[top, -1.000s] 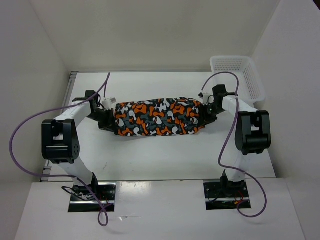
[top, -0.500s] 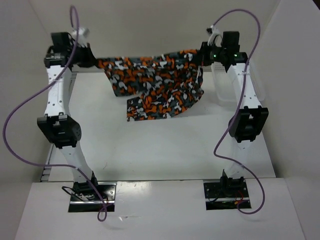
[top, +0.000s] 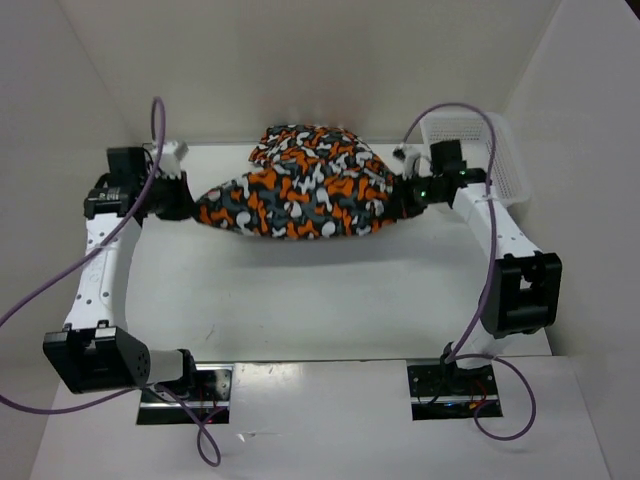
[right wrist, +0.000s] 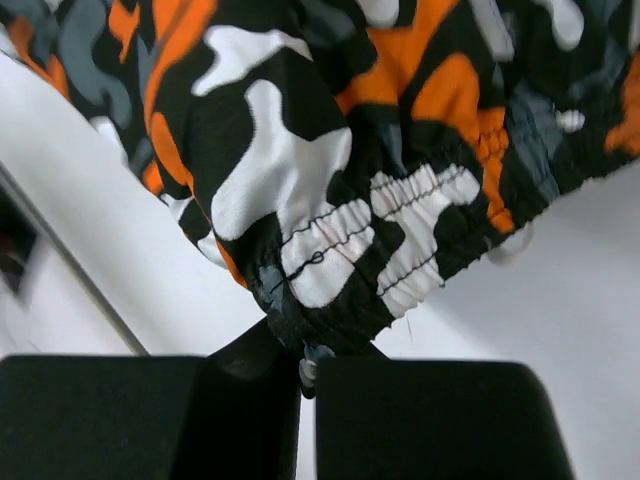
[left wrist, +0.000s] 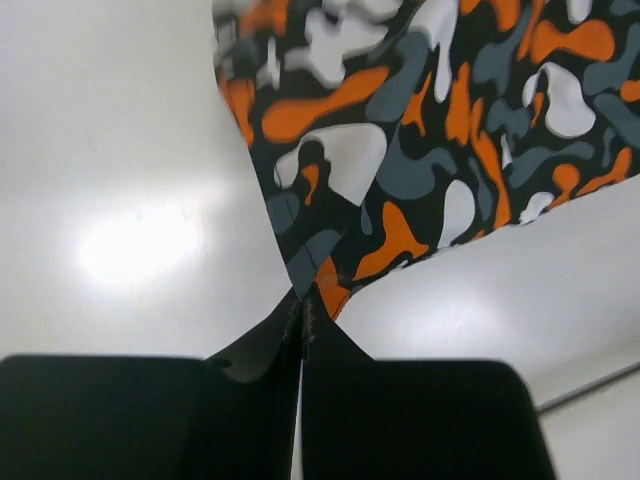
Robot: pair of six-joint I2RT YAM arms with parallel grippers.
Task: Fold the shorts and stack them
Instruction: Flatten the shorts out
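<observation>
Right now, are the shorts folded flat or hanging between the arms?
Hanging, not folded flat: the shorts sag bunched between the left fingers and right fingers, each shut on one end.

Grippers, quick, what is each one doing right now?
The left gripper is closed, holding a corner of the shorts.
The right gripper is closed, holding the shorts by the elastic waistband.

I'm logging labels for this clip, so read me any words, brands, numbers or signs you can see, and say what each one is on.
None: no readable text in any view.
The shorts show only orange, black, white and grey blotches, no wording.
Their elastic waistband shows no tag or size mark.
The white mesh basket looks unmarked.
</observation>
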